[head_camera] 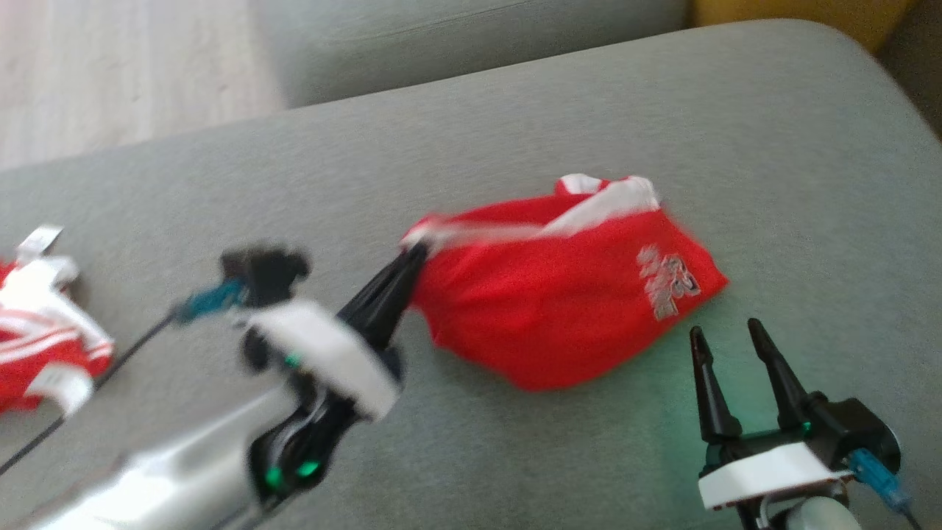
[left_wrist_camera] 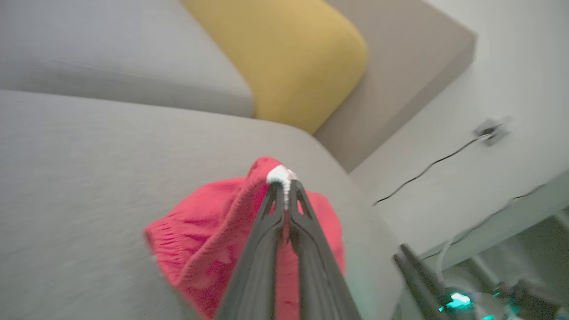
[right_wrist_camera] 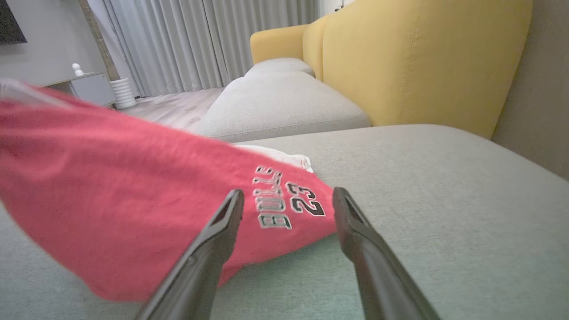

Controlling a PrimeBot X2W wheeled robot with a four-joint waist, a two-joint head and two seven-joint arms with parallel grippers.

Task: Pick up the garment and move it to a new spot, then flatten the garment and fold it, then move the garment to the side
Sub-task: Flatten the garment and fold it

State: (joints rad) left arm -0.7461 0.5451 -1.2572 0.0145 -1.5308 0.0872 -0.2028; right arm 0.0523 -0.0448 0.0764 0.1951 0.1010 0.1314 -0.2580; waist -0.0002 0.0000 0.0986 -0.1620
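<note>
The garment (head_camera: 559, 294) is red with white trim and a printed "BULLS 23". It lies bunched on the grey sofa cushion (head_camera: 515, 132). My left gripper (head_camera: 418, 254) is shut on the garment's white-edged left corner, which is lifted off the cushion. In the left wrist view the two dark fingers (left_wrist_camera: 266, 231) pinch the white hem of the garment (left_wrist_camera: 209, 231) between their tips. My right gripper (head_camera: 725, 333) stands open just in front of the garment's lower right corner, apart from it. In the right wrist view the garment (right_wrist_camera: 133, 195) lies just beyond the spread fingertips (right_wrist_camera: 233, 200).
A second red and white garment (head_camera: 44, 331) lies at the cushion's left edge. A yellow backrest (right_wrist_camera: 422, 62) rises behind the seat. Another grey cushion (right_wrist_camera: 275, 102) lies beyond. Pale wood floor (head_camera: 110, 66) shows at the upper left of the head view.
</note>
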